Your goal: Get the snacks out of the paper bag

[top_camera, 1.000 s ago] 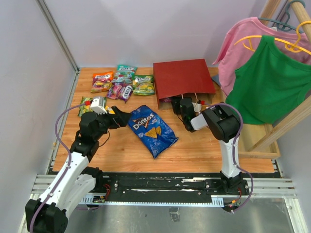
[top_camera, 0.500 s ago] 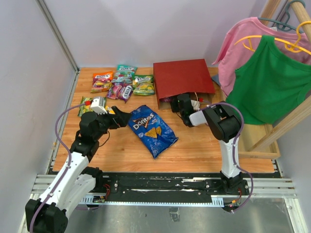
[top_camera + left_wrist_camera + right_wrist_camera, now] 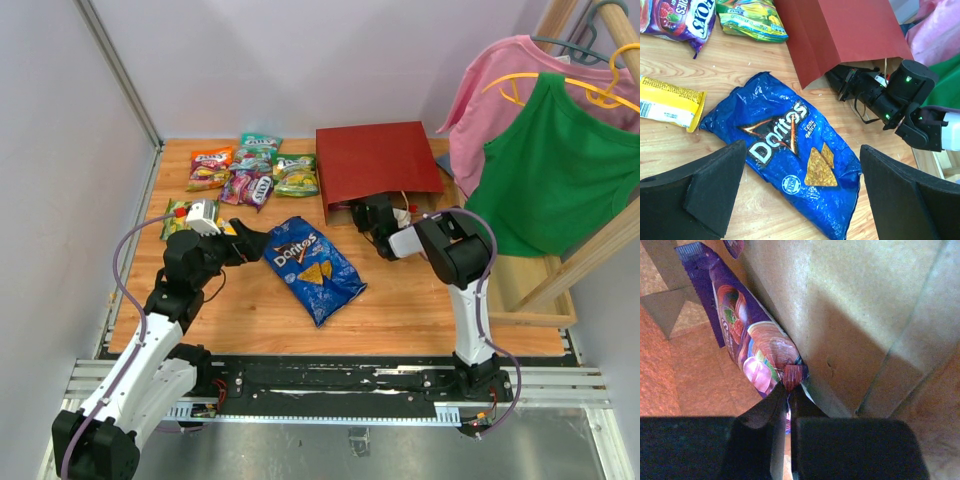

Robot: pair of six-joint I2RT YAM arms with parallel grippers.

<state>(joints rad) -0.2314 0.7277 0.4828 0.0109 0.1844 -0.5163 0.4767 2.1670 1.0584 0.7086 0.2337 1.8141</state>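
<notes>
The dark red paper bag (image 3: 378,160) lies on its side at the back of the table, mouth toward me. My right gripper (image 3: 366,213) is in its mouth. In the right wrist view it (image 3: 789,390) is shut on the corner of a purple candy packet (image 3: 747,355) lying against the brown kraft inside (image 3: 855,315). The blue Doritos bag (image 3: 312,268) lies flat mid-table. My left gripper (image 3: 252,243) is open and empty just left of it, and its open jaws (image 3: 802,190) frame the bag (image 3: 795,150). Orange (image 3: 210,167), teal (image 3: 260,143), purple (image 3: 248,187) and green (image 3: 296,175) packets lie at the back left. The yellow bar (image 3: 670,102) lies beside the left arm.
A pink shirt (image 3: 500,90) and a green shirt (image 3: 555,170) hang on a wooden rack (image 3: 540,290) at the right, close to my right arm. A wall runs along the table's left edge.
My right gripper has moved slightly down, deeper into the paper bag's mouth. The left arm and the snacks on the table have not moved.
</notes>
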